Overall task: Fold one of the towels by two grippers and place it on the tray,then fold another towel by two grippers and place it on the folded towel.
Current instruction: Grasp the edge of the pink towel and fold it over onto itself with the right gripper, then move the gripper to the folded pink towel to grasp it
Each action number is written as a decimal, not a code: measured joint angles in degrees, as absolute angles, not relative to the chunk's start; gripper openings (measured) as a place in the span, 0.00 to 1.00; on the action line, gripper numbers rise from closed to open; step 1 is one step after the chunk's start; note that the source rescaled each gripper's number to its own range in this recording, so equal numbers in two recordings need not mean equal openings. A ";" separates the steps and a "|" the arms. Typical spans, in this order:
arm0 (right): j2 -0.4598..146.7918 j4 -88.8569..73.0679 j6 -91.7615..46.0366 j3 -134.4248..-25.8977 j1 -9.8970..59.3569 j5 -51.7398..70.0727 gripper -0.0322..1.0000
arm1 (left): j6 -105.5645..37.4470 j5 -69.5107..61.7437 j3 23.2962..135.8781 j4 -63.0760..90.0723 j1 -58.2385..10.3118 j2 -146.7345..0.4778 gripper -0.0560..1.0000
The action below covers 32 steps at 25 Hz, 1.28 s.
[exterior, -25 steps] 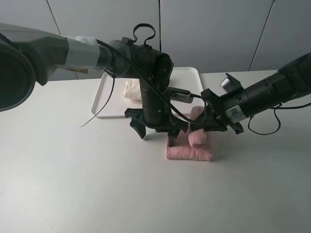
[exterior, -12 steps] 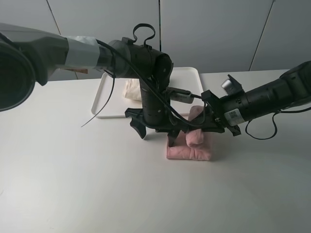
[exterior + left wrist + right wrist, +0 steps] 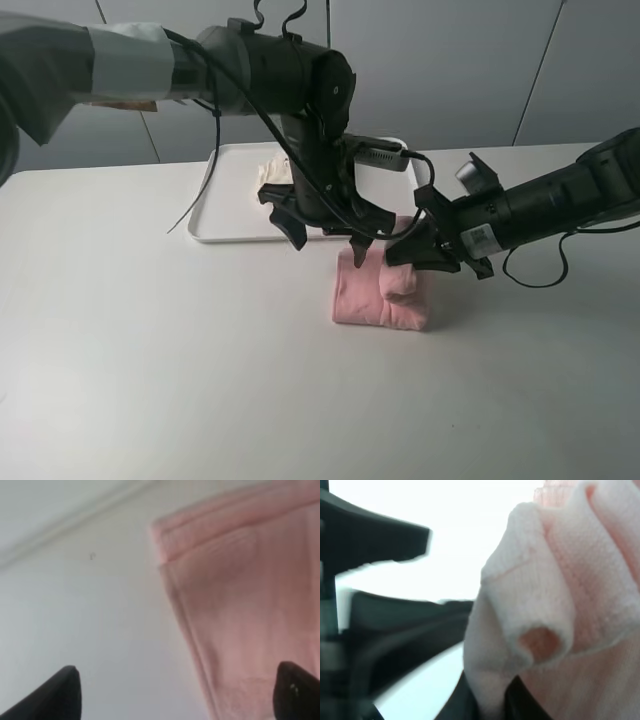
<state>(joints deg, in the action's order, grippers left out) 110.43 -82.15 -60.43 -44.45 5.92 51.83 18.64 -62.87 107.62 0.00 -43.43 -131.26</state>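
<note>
Pink towel [image 3: 380, 295] lies folded on my table [image 3: 150, 380], beside the tray [image 3: 230, 190]. My right gripper [image 3: 405, 255] pinches its fold; left gripper [image 3: 355, 250], apparently wide, holds nothing.

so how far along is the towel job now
Roughly halfway. A cream towel already lies on the tray, so the first part looks done. The pink towel sits folded on the table; the right claw grips a bunched fold, while the left claw is open above it. It is not on the cream towel yet.
</note>
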 joint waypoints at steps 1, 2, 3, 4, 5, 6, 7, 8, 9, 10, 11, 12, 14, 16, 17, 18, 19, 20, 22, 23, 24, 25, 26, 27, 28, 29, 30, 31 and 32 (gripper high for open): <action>110.43 -82.36 -60.43 -44.45 5.92 51.83 0.08 | 18.40 -63.34 109.15 -0.31 -43.39 -131.02 0.98; 110.43 -82.83 -60.43 -44.45 5.92 51.83 0.08 | 18.18 -63.80 110.40 -0.31 -43.30 -130.87 0.98; 110.43 -83.24 -60.43 -44.45 5.92 51.93 0.08 | 18.04 -64.24 111.77 -0.31 -43.30 -130.74 0.98; 110.43 -83.36 -60.43 -44.45 5.92 52.04 0.08 | 17.78 -64.56 113.04 -0.31 -43.30 -130.65 0.98; 110.43 -83.36 -60.43 -44.45 5.92 52.04 0.08 | 17.78 -64.70 113.96 -0.31 -43.30 -130.65 0.98; 110.43 -83.69 -60.58 -44.45 5.92 52.04 0.10 | 17.65 -64.70 114.82 -0.31 -43.30 -130.65 0.98; 110.43 -84.41 -60.85 -44.45 5.92 52.04 0.13 | 17.65 -64.70 115.35 0.00 -43.30 -130.65 0.98; 110.43 -85.16 -61.00 -44.45 5.92 52.04 0.19 | 17.37 -64.70 115.76 0.00 -43.30 -130.65 0.98; 110.43 -86.27 -61.12 -44.45 5.92 52.34 0.26 | 17.09 -64.81 115.90 0.00 -43.30 -130.65 0.98; 110.43 -87.30 -61.27 -44.45 5.92 52.62 0.33 | 16.95 -64.81 115.94 0.00 -43.30 -130.65 0.98; 110.43 -88.10 -61.45 -44.45 5.92 53.01 0.37 | 16.73 -64.95 115.94 0.00 -43.30 -130.65 0.98; 110.43 -88.70 -61.72 -44.45 5.92 53.14 0.42 | 16.73 -65.03 115.94 0.00 -43.30 -130.65 0.98; 110.43 -89.12 -61.86 -44.45 5.92 53.35 0.48 | 16.52 -65.01 116.04 0.00 -43.30 -130.65 0.98; 110.43 -89.12 -61.95 -44.45 5.92 53.47 0.50 | 16.52 -65.01 116.04 0.00 -43.30 -130.65 0.98; 110.43 -89.12 -62.08 -44.45 5.92 53.47 0.50 | 16.52 -65.01 116.04 0.00 -43.30 -130.65 0.98; 110.43 -89.12 -62.08 -44.45 5.92 53.47 0.50 | 16.44 -65.01 116.04 -0.31 -43.30 -130.65 0.98; 110.43 -89.12 -62.08 -44.45 5.92 53.47 0.50 | 16.44 -65.01 116.04 -0.31 -43.30 -130.65 0.98; 110.43 -89.12 -62.08 -44.45 5.92 53.47 0.50 | 16.44 -65.01 116.04 -0.40 -43.30 -130.65 0.98; 110.43 -88.75 -62.08 -44.45 5.92 52.47 0.50 | 16.44 -65.39 116.04 -0.69 -43.30 -130.65 0.98; 110.43 -88.25 -62.08 -44.45 5.92 51.46 0.50 | 16.30 -65.61 116.04 -0.81 -43.30 -130.65 0.98; 110.43 -87.24 -61.78 -44.45 5.92 50.35 0.50 | 15.91 -65.86 116.04 -0.91 -43.30 -130.65 0.98; 110.43 -85.88 -60.77 -44.45 5.92 48.84 0.50 | 15.68 -66.19 116.04 -0.91 -43.30 -130.65 0.98; 110.43 -84.77 -59.80 -44.45 5.92 47.31 0.52 | 15.63 -66.47 116.04 -1.04 -43.30 -130.65 0.98; 110.43 -83.55 -58.80 -44.45 5.92 45.95 0.54 | 15.41 -66.72 116.04 -1.16 -43.30 -130.65 0.98; 110.43 -82.73 -58.00 -44.45 5.92 45.14 0.57 | 15.28 -66.96 116.04 -1.26 -43.30 -130.65 0.98; 110.43 -81.94 -57.74 -44.45 5.92 44.39 0.61 | 15.28 -67.07 116.04 -1.38 -43.30 -130.65 0.98; 110.43 -81.56 -57.47 -44.45 5.92 43.68 0.65 | 15.14 -67.07 116.04 -1.65 -43.30 -130.65 0.98; 110.43 -81.43 -57.37 -44.45 5.92 43.26 0.68 | 15.14 -67.07 116.04 -1.99 -43.30 -130.65 0.98; 110.43 -81.10 -57.20 -44.45 5.92 42.57 0.70 | 15.03 -67.07 116.04 -2.23 -43.30 -130.65 0.98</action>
